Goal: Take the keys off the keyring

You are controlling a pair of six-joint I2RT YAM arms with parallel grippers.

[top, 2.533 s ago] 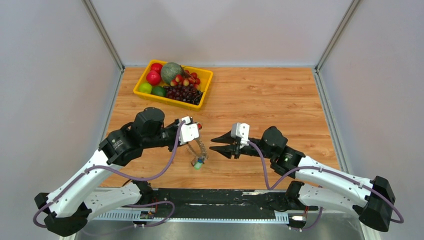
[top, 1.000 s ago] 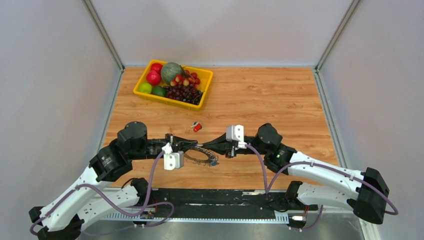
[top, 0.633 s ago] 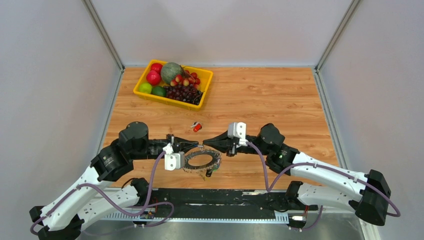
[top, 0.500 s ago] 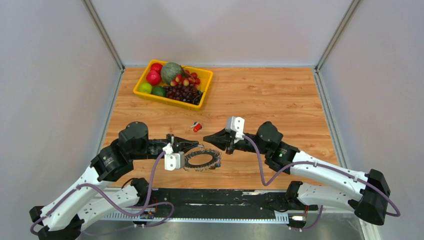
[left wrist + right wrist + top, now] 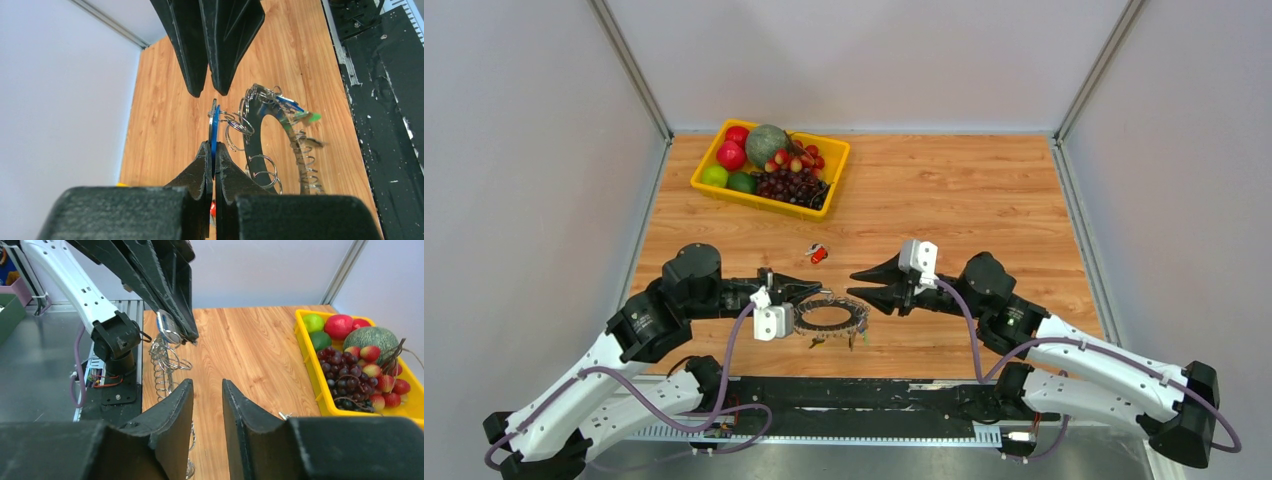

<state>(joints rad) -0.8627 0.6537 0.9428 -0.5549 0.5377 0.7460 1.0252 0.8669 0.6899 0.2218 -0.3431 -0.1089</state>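
My left gripper [image 5: 817,291] [image 5: 214,147] is shut on a blue-headed key [image 5: 214,127]. Small split rings link that key to the keyring [image 5: 861,318] [image 5: 306,165], a floppy coiled silvery loop hanging in the air just right of the left fingers. A green-headed key [image 5: 312,118] sticks out of the loop. A red-headed key [image 5: 817,254] lies loose on the table beyond the grippers. My right gripper [image 5: 852,286] [image 5: 207,390] is open and empty, pointing at the left gripper from a short gap away. In the right wrist view the keyring [image 5: 165,365] hangs below the left fingers [image 5: 170,290].
A yellow fruit tray [image 5: 707,188] [image 5: 315,365] with apples, limes, a melon and grapes stands at the back left. The black base rail [image 5: 874,395] runs along the near edge. Grey walls enclose the wooden table [image 5: 964,200] on three sides.
The right gripper was shut at the keyring next to the left fingers; it has opened and drawn back to the right. The left gripper has stayed put, still shut on the blue key.
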